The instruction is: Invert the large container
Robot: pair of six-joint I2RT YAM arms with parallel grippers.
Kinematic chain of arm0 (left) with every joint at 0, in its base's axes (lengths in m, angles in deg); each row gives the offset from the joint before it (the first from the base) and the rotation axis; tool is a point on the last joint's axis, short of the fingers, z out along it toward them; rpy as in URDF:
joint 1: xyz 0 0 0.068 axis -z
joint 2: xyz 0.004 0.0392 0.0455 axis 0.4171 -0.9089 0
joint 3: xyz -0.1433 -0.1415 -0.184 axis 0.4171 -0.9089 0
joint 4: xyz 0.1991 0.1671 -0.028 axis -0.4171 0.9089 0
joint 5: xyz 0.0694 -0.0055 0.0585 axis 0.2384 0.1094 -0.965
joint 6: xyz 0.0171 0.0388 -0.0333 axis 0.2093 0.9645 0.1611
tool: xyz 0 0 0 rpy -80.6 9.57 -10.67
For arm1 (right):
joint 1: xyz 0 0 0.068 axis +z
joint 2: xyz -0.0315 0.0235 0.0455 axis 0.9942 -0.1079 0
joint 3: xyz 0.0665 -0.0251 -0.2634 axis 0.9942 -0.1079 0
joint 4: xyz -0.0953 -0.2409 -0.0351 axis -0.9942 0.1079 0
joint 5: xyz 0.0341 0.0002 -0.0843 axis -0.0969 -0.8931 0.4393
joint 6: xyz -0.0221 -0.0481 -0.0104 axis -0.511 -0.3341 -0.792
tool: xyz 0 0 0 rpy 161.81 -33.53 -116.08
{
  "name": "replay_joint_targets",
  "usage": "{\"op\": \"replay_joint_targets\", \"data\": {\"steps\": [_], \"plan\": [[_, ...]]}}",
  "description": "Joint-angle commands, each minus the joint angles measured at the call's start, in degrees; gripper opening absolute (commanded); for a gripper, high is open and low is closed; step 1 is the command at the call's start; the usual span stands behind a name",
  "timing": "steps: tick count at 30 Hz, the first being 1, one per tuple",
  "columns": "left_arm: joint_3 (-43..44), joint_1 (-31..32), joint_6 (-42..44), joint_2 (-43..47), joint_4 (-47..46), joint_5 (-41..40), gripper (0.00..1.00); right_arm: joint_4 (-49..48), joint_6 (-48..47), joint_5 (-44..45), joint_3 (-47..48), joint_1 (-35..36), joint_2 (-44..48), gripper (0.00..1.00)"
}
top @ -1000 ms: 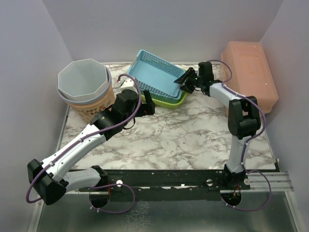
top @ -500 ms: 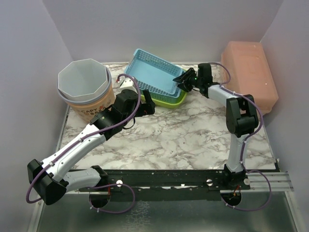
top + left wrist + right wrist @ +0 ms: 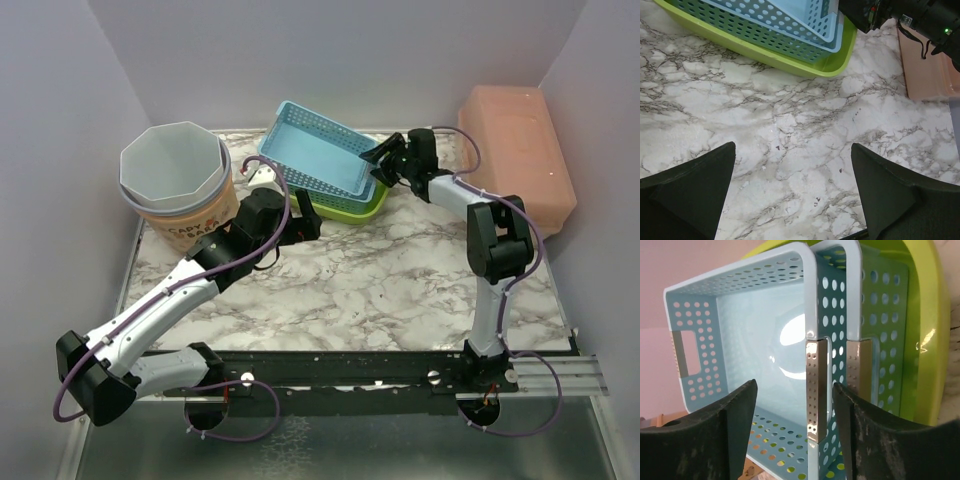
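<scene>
The marble table (image 3: 380, 290) carries everything, with the containers set along its far edge. At the far right stands a pink container (image 3: 515, 150) with its closed side up, against the wall. At the far left is a wide bucket (image 3: 175, 180), open side up. Neither arm is busy with these two.

Between them lies a green basket (image 3: 358, 208), and two blue baskets sit stacked inside it, the upper one askew and its opening still facing up. I take the upper blue basket for the large container, because the right arm works on it, but this is only a judgement.

The right gripper (image 3: 378, 157) is at the right end of the upper blue basket. In the right wrist view its jaws stand on both sides of the end wall, partly open, with a gap on each side, so nothing is held yet. This position probably prepares a pinch on the rim, to lift and roll the basket over.

The left gripper (image 3: 792, 150) hangs over bare marble just in front of the green basket, spread fully wide and empty, maybe waiting to support the turn
</scene>
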Motion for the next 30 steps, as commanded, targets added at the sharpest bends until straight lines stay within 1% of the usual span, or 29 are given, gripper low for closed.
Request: {"op": "replay_joint_targets", "data": {"steps": [1, 3, 6, 9, 11, 14, 16, 17, 24, 26, 29, 30], "plan": [[0.4, -0.2, -1.3, -0.1, 0.2, 2.0, 0.99, -0.4, -2.9, 3.2, -0.6, 1.4, -1.3, 0.68], [0.6, -0.2, -1.6, -0.4, 0.2, 2.2, 0.99, -3.0, -1.5, 0.0, -1.0, 1.4, -2.3, 0.66], [1.2, -0.2, -1.5, -0.8, 0.2, 3.1, 0.99, -5.9, -0.9, -6.0, 0.5, 1.3, -4.2, 0.58], [1.1, -0.2, -1.8, -0.7, 0.2, 3.7, 0.99, -13.1, 3.0, -8.2, -2.7, 1.3, -3.8, 0.47], [1.1, -0.2, -1.4, -0.6, 0.2, 4.7, 0.99, -15.1, 3.7, -9.6, -3.4, 1.3, -4.0, 0.47], [1.1, -0.2, -1.0, -0.7, 0.4, 5.7, 0.99, -19.3, 6.4, -12.9, -4.2, 1.1, -5.3, 0.48], [0.9, -0.2, -1.2, -0.8, 0.2, 5.9, 0.99, -23.4, 9.2, -14.2, -5.3, 1.1, -5.9, 0.55], [1.0, -0.2, -1.2, -1.0, 0.3, 5.9, 0.99, -24.8, 10.5, -14.4, -5.7, 1.1, -6.2, 0.56], [1.1, -0.2, -1.0, -1.8, 0.3, 6.8, 0.99, -30.2, 14.9, -14.3, -8.3, 1.1, -5.8, 0.52], [0.9, -0.2, -1.0, -1.8, 0.3, 6.7, 0.99, -29.4, 15.4, -15.1, -8.5, 1.0, -5.1, 0.55], [0.9, -0.2, -1.1, -1.9, 0.3, 6.6, 0.99, -23.3, 14.2, -15.2, -8.2, 1.0, -3.7, 0.62], [1.0, -0.2, -1.1, -2.0, 0.3, 6.6, 0.99, -22.8, 13.5, -15.0, -8.6, 1.0, -3.1, 0.63]]}}
